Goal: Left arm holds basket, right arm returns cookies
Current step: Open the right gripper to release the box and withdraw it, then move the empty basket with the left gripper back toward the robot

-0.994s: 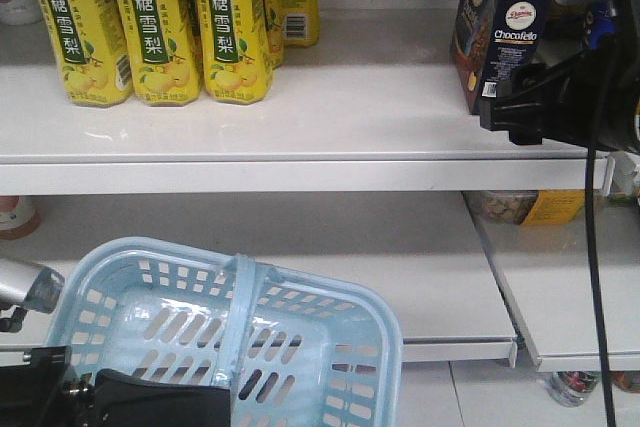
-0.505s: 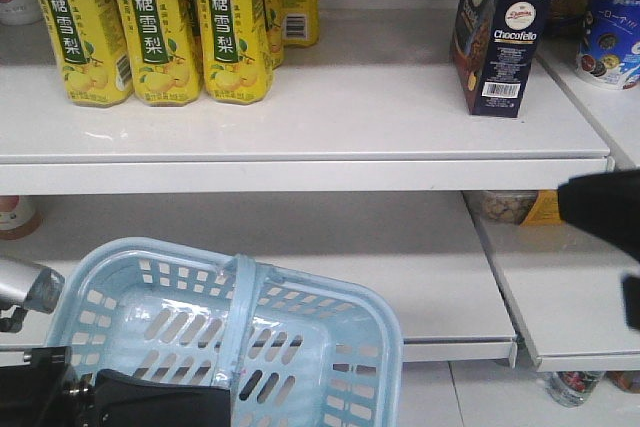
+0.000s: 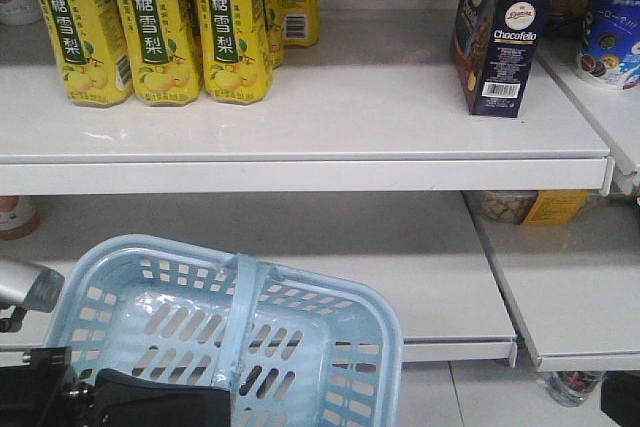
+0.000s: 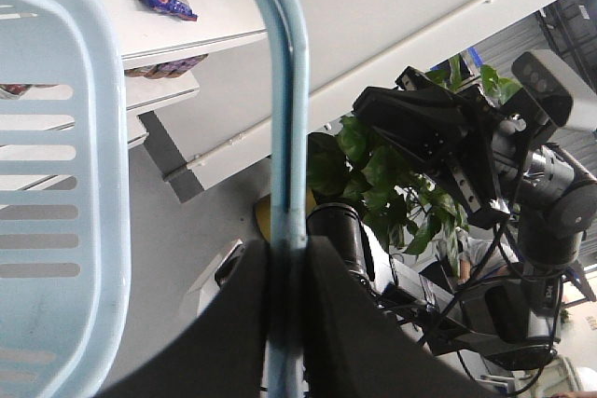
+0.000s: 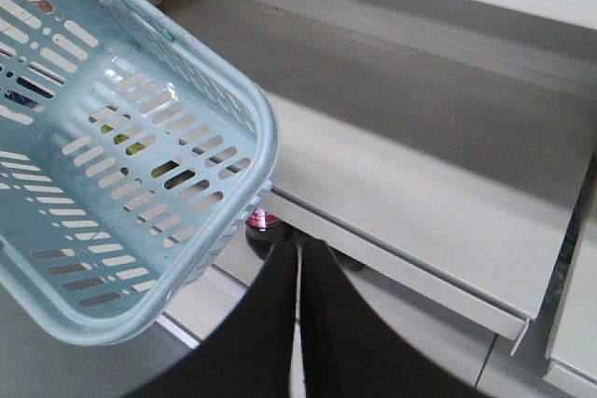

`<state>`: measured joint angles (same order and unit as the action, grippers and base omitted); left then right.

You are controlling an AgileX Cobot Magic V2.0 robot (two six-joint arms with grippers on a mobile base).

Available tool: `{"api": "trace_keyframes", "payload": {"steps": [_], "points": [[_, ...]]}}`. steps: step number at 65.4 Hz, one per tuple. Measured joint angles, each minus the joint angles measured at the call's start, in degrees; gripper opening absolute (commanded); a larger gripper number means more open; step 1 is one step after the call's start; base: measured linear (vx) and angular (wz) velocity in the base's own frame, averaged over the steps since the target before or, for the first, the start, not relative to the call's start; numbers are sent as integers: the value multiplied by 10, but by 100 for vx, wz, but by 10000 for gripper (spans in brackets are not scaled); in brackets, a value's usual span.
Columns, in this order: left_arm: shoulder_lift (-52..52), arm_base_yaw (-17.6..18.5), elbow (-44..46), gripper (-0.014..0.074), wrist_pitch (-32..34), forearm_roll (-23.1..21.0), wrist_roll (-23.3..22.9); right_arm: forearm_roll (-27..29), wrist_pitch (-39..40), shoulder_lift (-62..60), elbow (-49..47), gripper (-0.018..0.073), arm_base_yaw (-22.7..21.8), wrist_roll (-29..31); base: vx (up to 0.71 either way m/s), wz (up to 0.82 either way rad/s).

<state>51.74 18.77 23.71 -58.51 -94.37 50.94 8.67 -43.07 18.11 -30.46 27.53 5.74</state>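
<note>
The Danisa Chocofello carton [image 3: 497,35] stands upright on the upper shelf [image 3: 300,122], above the basket [image 3: 225,332]. The basket handle [image 4: 284,137] is pinched in the left hand [image 4: 287,267]; it should be kept level. The right hand [image 5: 298,314] is pressed together, empty.

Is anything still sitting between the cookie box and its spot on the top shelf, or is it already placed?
Nothing blocks it. The cookies already stand upright on the upper shelf, right end, apart from the yellow drink cartons. The basket looks empty, its handle pinched in the left gripper.
</note>
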Motion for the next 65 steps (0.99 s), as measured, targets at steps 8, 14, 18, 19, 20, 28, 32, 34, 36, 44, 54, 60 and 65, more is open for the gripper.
{"api": "trace_keyframes", "payload": {"steps": [8, 14, 18, 19, 20, 28, 32, 34, 36, 44, 54, 60, 65], "points": [[0, 0, 0, -7, 5, 0, 1, 3, 7, -1, 0, -3, 0, 0, 0, 0], [0, 0, 0, -7, 10, 0, 1, 9, 7, -1, 1, -3, 0, 0, 0, 0], [0, 0, 0, -7, 12, 0, 1, 10, 7, -1, 1, -3, 0, 0, 0, 0], [0, 0, 0, -7, 12, 0, 1, 11, 7, -1, 1, -3, 0, 0, 0, 0], [0, 0, 0, -7, 12, 0, 1, 10, 7, -1, 1, -3, 0, 0, 0, 0], [0, 0, 0, -7, 12, 0, 1, 10, 7, -1, 1, -3, 0, 0, 0, 0], [0, 0, 0, -7, 12, 0, 1, 11, 7, -1, 1, -3, 0, 0, 0, 0], [0, 0, 0, -7, 12, 0, 1, 11, 7, -1, 1, -3, 0, 0, 0, 0], [0, 0, 0, -7, 12, 0, 1, 11, 7, -1, 1, -3, 0, 0, 0, 0], [0, 0, 0, -7, 12, 0, 2, 11, 7, -1, 1, -3, 0, 0, 0, 0], [0, 0, 0, -7, 12, 0, 2, 11, 6, -1, 1, -3, 0, 0, 0, 0], [0, 0, 0, -7, 18, -2, -1, 11, 6, -1, 1, -3, 0, 0, 0, 0], [0, 0, 0, -7, 19, -5, -13, 11, 5, -1, 1, -3, 0, 0, 0, 0]]}}
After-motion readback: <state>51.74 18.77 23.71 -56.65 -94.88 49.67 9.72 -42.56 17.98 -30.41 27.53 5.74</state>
